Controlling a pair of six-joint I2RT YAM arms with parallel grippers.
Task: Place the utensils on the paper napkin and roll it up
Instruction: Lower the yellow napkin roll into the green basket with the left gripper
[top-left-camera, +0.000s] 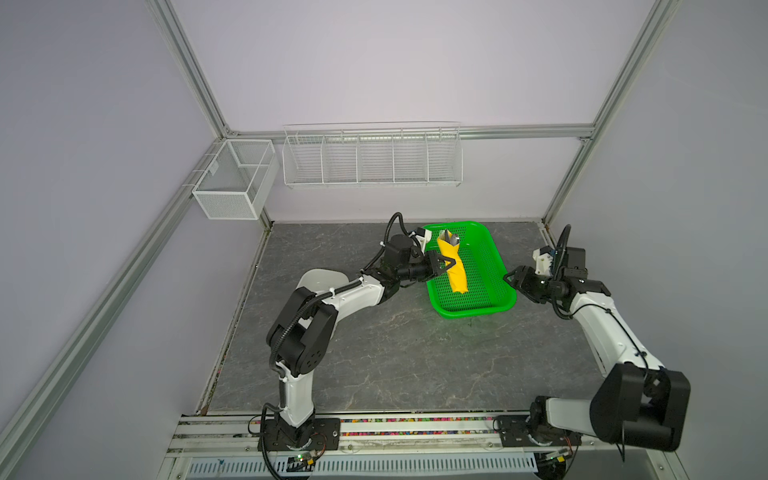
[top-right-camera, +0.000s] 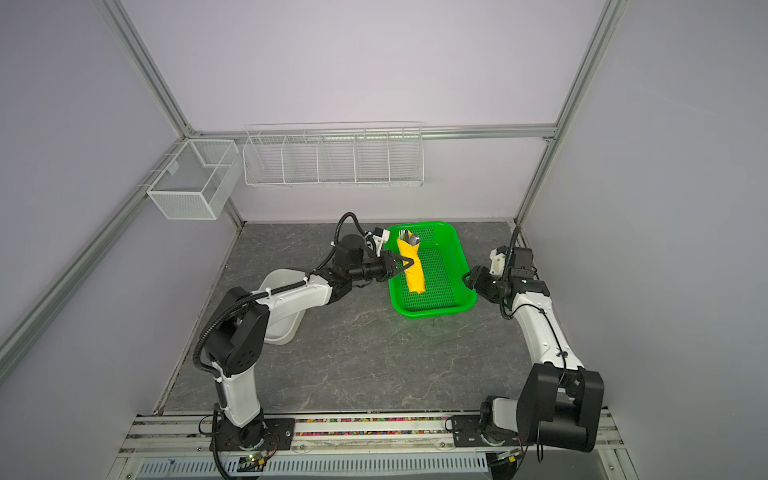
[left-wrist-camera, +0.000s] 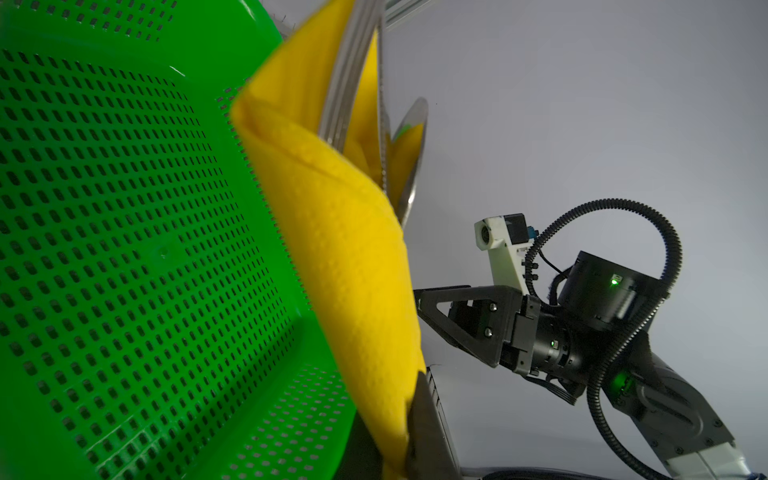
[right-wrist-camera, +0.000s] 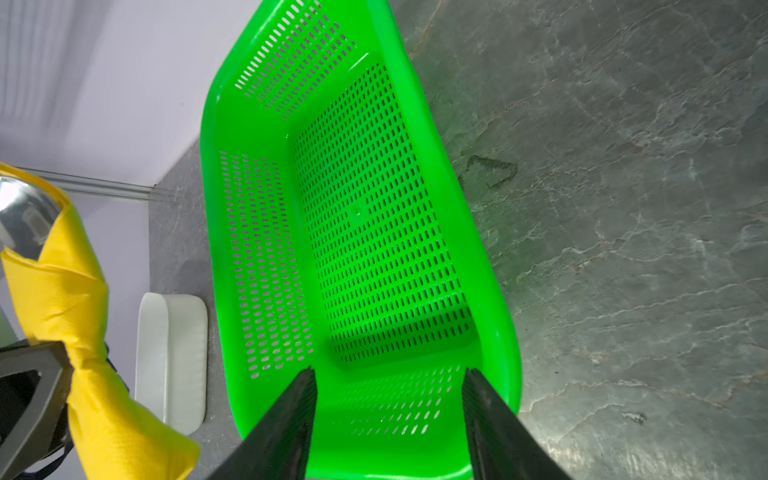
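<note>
The left fingers (top-left-camera: 444, 262) are pinching the rolled yellow napkin (top-left-camera: 456, 274) up over the green basket (top-left-camera: 508, 291), fork (top-left-camera: 444, 236) and spoon (top-left-camera: 455, 239) sticking out the far end. Meanwhile the right fingers (right-wrist-camera: 291, 428) are spread, just by the basket's rim.

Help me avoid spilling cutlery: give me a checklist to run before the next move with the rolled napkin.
1. Paper napkin rolled around the utensils: ok, their heads poke out of the far end.
2. Left pincer shut on the roll's middle: ok.
3. Roll over the green basket: ok in both top views; the clearance above it, cannot tell.
4. Basket floor bare in the right wrist view: ok.
5. Right pincer open, holding nothing, apart from the roll: ok.
6. Roll's near end closed against slipping: cannot tell.
</note>
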